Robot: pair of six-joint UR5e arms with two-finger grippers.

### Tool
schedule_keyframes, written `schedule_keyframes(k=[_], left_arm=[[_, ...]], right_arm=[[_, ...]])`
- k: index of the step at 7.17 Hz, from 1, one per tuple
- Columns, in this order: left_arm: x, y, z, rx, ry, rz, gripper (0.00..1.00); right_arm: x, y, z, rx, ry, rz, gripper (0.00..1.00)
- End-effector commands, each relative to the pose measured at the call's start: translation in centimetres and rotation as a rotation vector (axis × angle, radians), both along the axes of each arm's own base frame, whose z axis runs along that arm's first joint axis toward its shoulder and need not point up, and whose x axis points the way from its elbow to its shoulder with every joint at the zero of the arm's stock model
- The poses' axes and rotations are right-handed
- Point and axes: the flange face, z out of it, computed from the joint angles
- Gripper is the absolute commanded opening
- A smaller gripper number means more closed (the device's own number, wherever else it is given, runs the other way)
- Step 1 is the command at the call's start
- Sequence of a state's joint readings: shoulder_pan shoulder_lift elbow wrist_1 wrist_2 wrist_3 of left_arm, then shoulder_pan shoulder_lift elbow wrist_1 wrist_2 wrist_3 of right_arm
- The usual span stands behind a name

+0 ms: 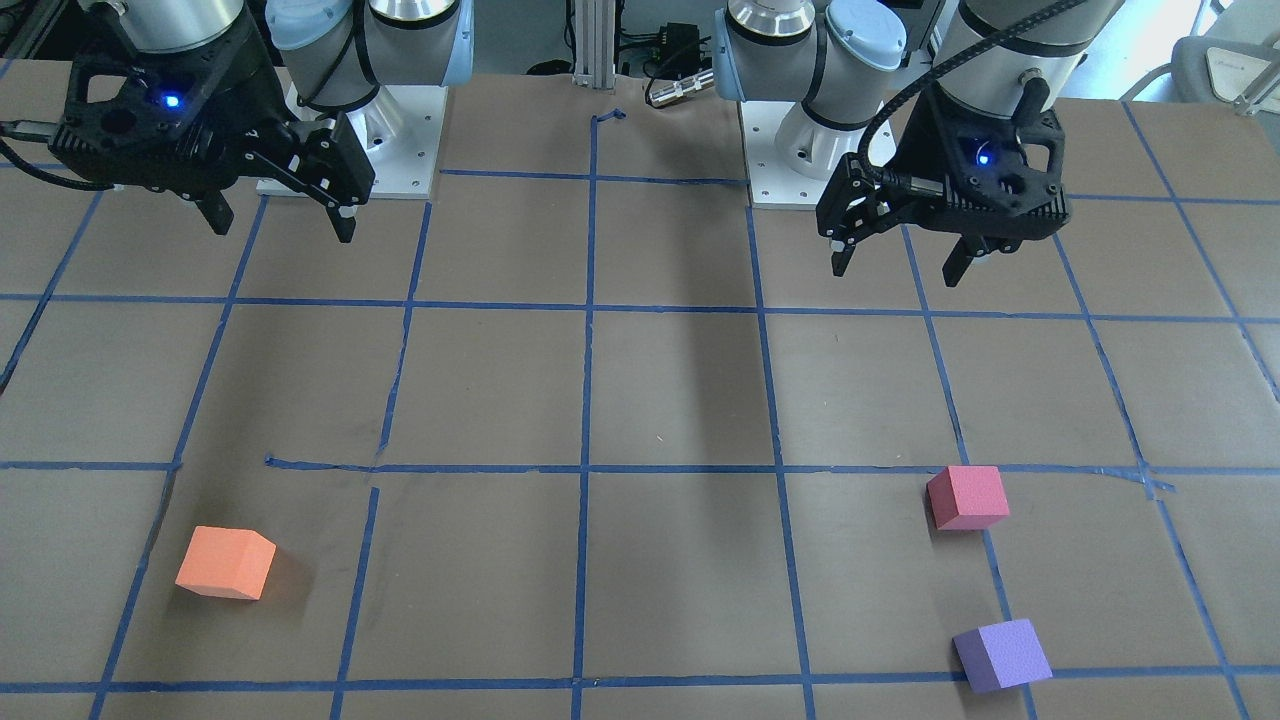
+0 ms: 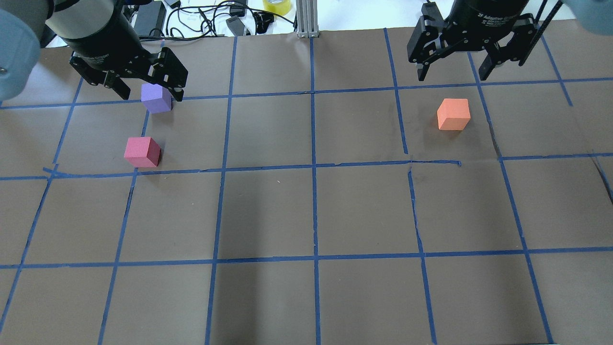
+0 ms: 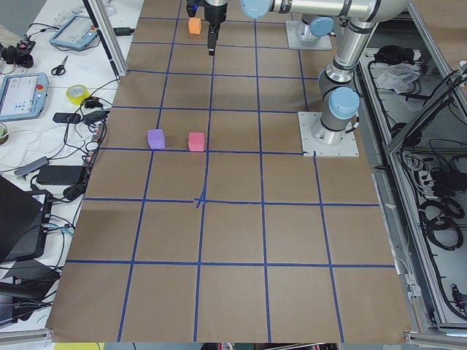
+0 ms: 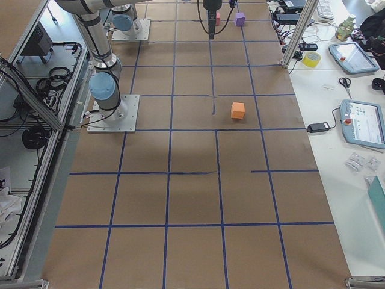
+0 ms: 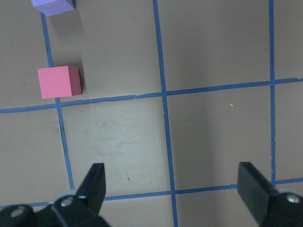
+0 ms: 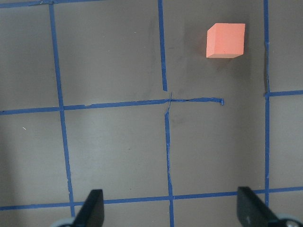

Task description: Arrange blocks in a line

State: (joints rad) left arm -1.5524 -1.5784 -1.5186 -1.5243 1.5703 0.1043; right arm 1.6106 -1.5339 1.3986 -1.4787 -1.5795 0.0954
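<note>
Three blocks lie apart on the brown table. The orange block (image 1: 226, 563) (image 2: 453, 114) (image 6: 226, 40) is on my right side. On my left side, the pinkish-red block (image 1: 967, 497) (image 2: 142, 152) (image 5: 59, 82) sits nearer my base and the purple block (image 1: 1001, 655) (image 2: 156, 98) (image 5: 52, 5) farther out. My left gripper (image 1: 897, 268) (image 2: 150, 95) (image 5: 174, 189) hovers open above the table, short of both blocks, holding nothing. Also raised and open is my right gripper (image 1: 282, 228) (image 2: 452, 76) (image 6: 171, 210), short of the orange block, with nothing between its fingers.
Blue tape lines (image 2: 313, 167) split the table into squares. Both arm bases (image 1: 350, 130) (image 1: 800, 150) stand at the robot's edge. Beyond the far edge lie cables, a yellow tape roll (image 2: 277, 5) and control tablets (image 4: 361, 123).
</note>
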Motion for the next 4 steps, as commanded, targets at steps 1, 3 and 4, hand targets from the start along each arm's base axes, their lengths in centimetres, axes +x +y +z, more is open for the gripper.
schedule_keyframes(k=[1, 3, 4], left_arm=[[-0.01, 0.04, 0.09, -0.003, 0.001, 0.000, 1.00], [0.06, 0.02, 0.09, -0.003, 0.001, 0.001, 1.00], [0.00, 0.06, 0.07, -0.001, 0.000, 0.000, 1.00]], right_arm=[[-0.02, 0.02, -0.17, 0.003, 0.002, 0.000, 1.00], [-0.22, -0.04, -0.18, 0.005, 0.000, 0.016, 1.00], [-0.16, -0.07, -0.26, 0.007, 0.002, 0.022, 1.00]])
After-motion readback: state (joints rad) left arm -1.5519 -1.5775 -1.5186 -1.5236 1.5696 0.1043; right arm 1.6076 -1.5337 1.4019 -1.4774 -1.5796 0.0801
